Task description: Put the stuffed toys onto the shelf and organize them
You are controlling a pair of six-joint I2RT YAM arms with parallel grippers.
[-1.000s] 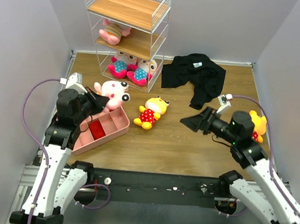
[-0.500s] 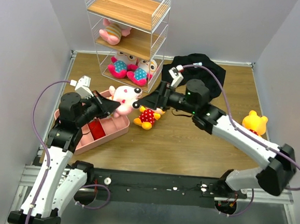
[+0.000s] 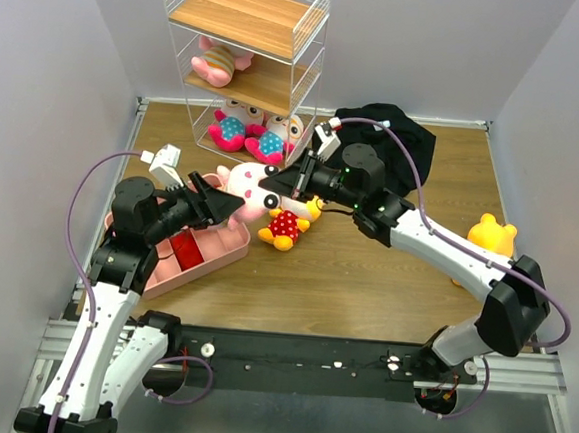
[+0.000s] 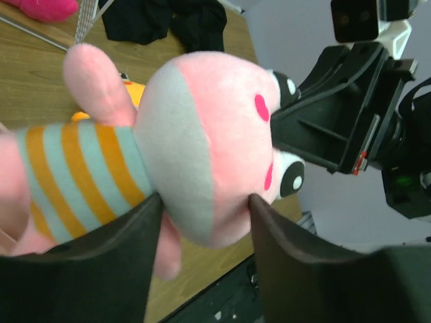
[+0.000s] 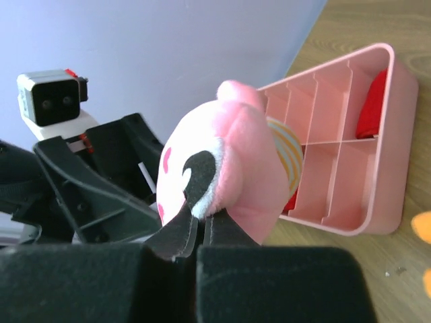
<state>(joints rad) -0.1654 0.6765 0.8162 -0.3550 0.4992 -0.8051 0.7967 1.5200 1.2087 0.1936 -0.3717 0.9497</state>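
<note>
A pink stuffed toy [image 3: 244,185] in a striped shirt hangs above the pink tray between both grippers. My right gripper [image 3: 270,185] is shut on the black-and-white eye patch of its face [image 5: 229,175], the fingertips pinched together [image 5: 204,217]. My left gripper [image 3: 228,204] stands open, its fingers flanking the toy's head [image 4: 202,148] and brushing it on both sides [image 4: 205,202]. The shelf [image 3: 250,18] stands at the back left; a pink striped toy [image 3: 216,63] lies on its middle tier and two white-faced toys [image 3: 234,127] [image 3: 273,140] sit on the bottom tier. A yellow polka-dot toy [image 3: 287,221] lies on the table, another yellow one [image 3: 491,235] at the right.
A pink compartment tray [image 3: 202,250] with a red item [image 3: 188,252] sits under the left gripper, also seen in the right wrist view [image 5: 350,155]. A black cloth [image 3: 385,144] lies behind the right arm. Walls close in left and right.
The right arm swung from the right side across to the pink toy and shut on its face. The left gripper carried the toy slightly right, then its jaws spread apart.
</note>
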